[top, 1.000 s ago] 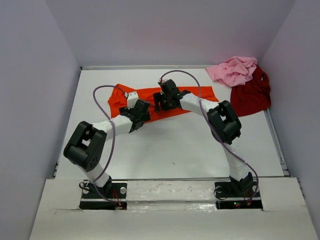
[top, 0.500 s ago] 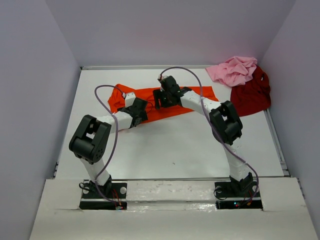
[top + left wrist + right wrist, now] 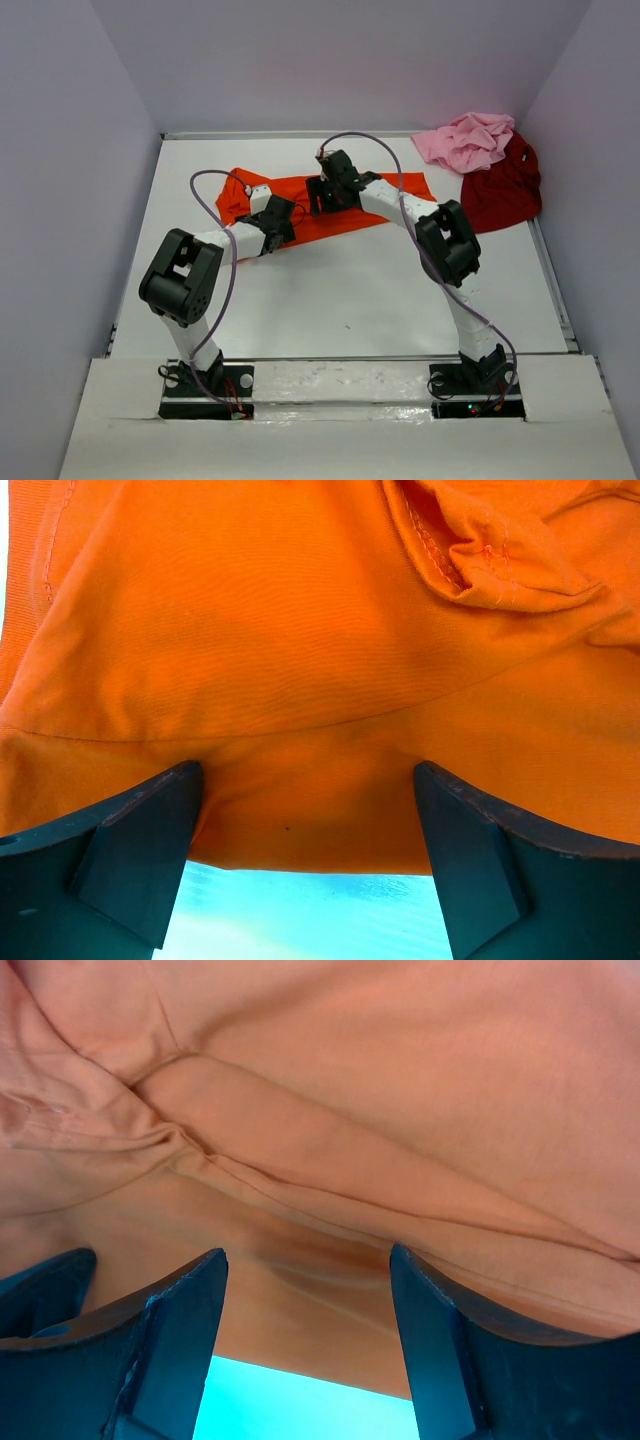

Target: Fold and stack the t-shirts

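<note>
Bright orange cloth t-shirt [image 3: 415,186], upper centre, seems not fully folded. The left gripper [image 3: 305,780] and right gripper [image 3: 305,1260] stand open at its hem. The light pink t-shirt [image 3: 465,140] and dark red t-shirt [image 3: 500,195] wait crumpled: 0 of 3 stacked.

White table [image 3: 350,300]; plain pale grey walls [image 3: 330,60] on three sides.

Your left arm [image 3: 182,278] tucked its elbow in toward the middle, but the left gripper [image 3: 308,772] shifted only slightly over the orange shirt [image 3: 385,188]. The right gripper [image 3: 307,1255] crept back a touch too.
</note>
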